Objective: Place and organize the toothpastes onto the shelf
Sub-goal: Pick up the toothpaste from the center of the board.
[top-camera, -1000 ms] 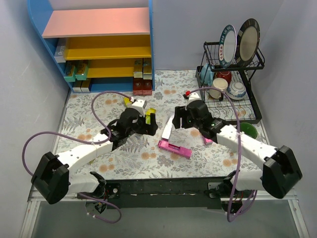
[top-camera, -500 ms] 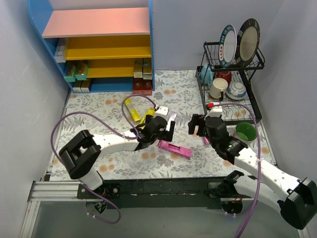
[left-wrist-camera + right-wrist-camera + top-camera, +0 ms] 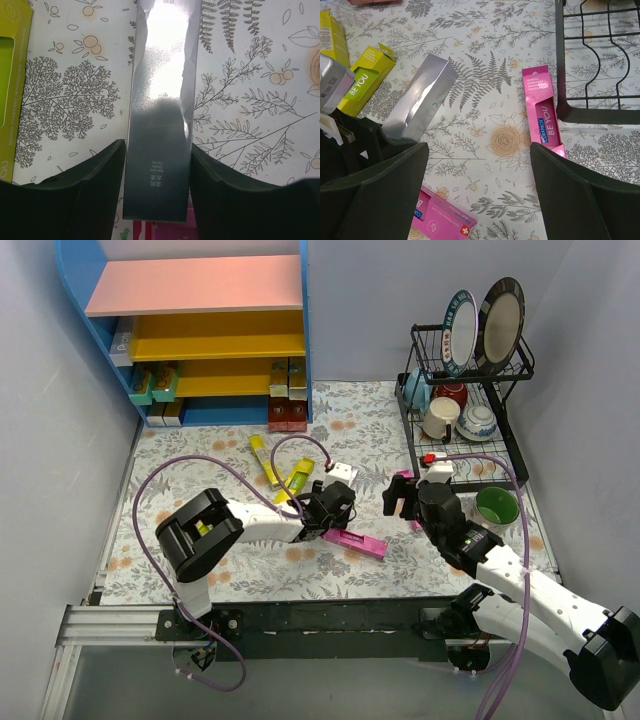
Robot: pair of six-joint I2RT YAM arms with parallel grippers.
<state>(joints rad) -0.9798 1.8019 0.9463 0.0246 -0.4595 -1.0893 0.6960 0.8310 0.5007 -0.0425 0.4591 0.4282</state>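
Observation:
A silver toothpaste box (image 3: 162, 100) lies on the flowered cloth, and my left gripper (image 3: 157, 150) is closing on its near end, a finger beside each long side. From above, that left gripper (image 3: 335, 504) sits mid-table with the silver box (image 3: 341, 472) pointing away from it. Under its tip lies a magenta box (image 3: 357, 541). My right gripper (image 3: 479, 147) is open, with cloth and the end of the magenta box in view between its fingers. A second pink box (image 3: 545, 112) lies just ahead of it to the right. Two yellow boxes (image 3: 265, 459) (image 3: 297, 480) lie left of centre. The shelf (image 3: 305, 330) holds several boxes (image 3: 288, 390).
The black wire dish rack (image 3: 470, 430), with plates, cups and a teal jug, stands at the back right, its base (image 3: 600, 112) close beside the right gripper. A green bowl (image 3: 497, 505) sits in front of it. Purple cables loop over the left arm.
The left arm has swung right to the silver box and its jaws are closing on it. The right gripper drew back to the right and opened wider.

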